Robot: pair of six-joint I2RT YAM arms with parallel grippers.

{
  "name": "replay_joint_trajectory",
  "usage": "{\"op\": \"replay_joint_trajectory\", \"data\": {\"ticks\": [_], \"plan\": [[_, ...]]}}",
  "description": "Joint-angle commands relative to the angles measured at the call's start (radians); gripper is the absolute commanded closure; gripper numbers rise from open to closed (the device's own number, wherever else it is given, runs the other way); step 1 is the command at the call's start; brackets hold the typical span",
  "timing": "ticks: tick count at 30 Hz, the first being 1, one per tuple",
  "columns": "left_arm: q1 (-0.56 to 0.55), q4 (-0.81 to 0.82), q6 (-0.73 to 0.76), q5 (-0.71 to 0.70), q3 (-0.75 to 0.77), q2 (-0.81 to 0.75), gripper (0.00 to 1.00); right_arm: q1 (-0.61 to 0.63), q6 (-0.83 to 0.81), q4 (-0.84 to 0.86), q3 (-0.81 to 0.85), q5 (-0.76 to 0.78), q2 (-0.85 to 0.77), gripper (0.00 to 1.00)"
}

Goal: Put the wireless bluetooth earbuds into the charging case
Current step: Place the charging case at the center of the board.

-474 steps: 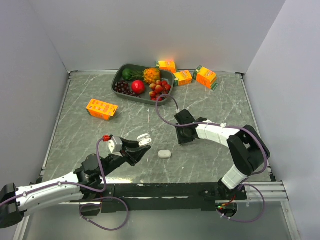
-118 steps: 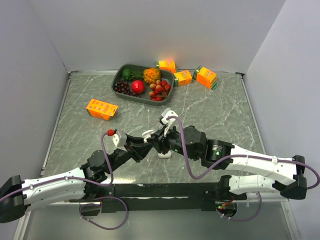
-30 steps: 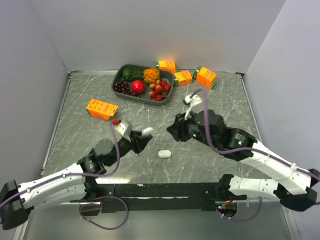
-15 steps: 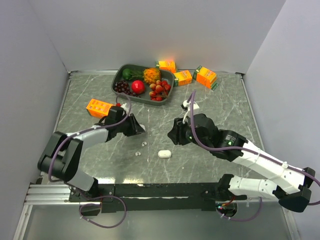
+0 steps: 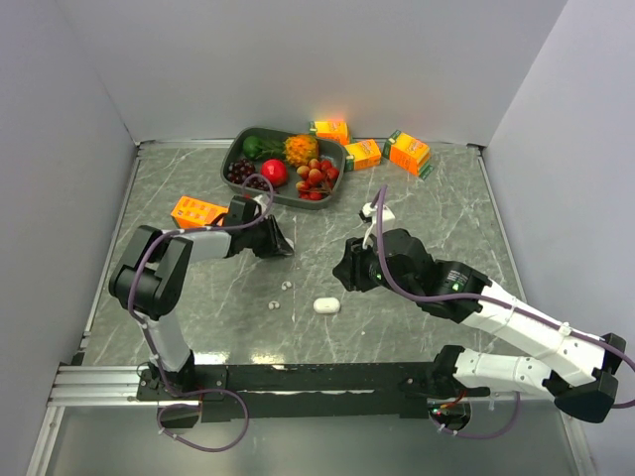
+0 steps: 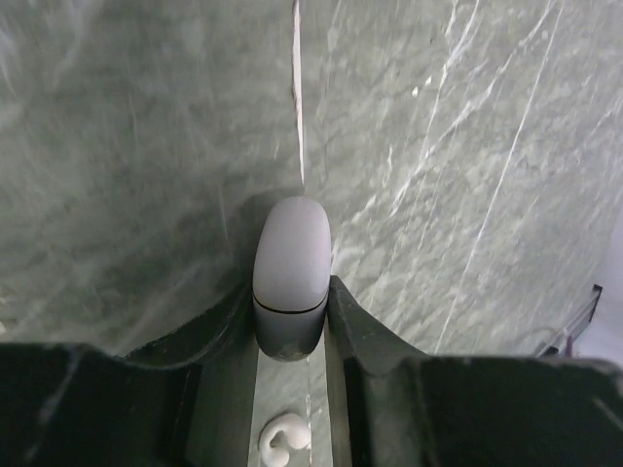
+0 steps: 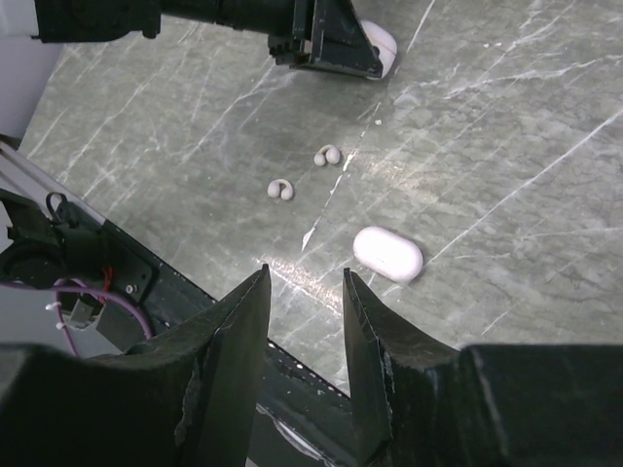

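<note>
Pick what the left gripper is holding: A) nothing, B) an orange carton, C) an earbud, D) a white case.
D: the left wrist view shows a white case clamped in the left gripper, while two earbuds lie loose on the table.

I see the grey-green marbled bench (image 5: 446,218) carrying a dark fruit tray (image 5: 286,199) at its far edge, with three orange juice cartons (image 5: 363,154) to its right and a fourth carton (image 5: 196,211) alone toward the left. Nearer me lie two white earbuds (image 5: 286,286) close together, just left of a closed white charging case (image 5: 326,305). A second case (image 6: 290,277) is pinched in the left end effector (image 5: 282,244) — I can't tell whether it touches the bench.
</note>
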Motion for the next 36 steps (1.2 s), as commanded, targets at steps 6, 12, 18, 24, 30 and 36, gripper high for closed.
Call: {"op": "replay_joint_trajectory", "data": {"ticks": [6,12,18,24,30,36], "plan": [[0.004,-0.092,0.051,-0.045,0.068,0.032,0.68,-0.004,-0.035,0.019,0.028,0.016,0.004,0.56],[0.01,-0.148,0.07,-0.063,0.071,0.024,0.55,-0.004,-0.037,0.019,0.016,0.027,-0.016,0.55],[0.022,-0.166,0.074,-0.072,0.055,0.003,0.51,-0.002,-0.031,0.016,0.001,0.035,-0.038,0.55],[0.038,-0.217,0.093,-0.094,0.054,-0.046,0.47,-0.005,-0.028,0.02,-0.012,0.039,-0.051,0.55],[0.061,-0.29,0.125,-0.106,0.077,-0.101,0.46,-0.005,-0.025,0.02,-0.016,0.039,-0.058,0.55],[0.053,-0.399,0.15,-0.148,0.13,-0.232,0.46,-0.005,-0.023,0.019,-0.018,0.042,-0.068,0.55]]}}
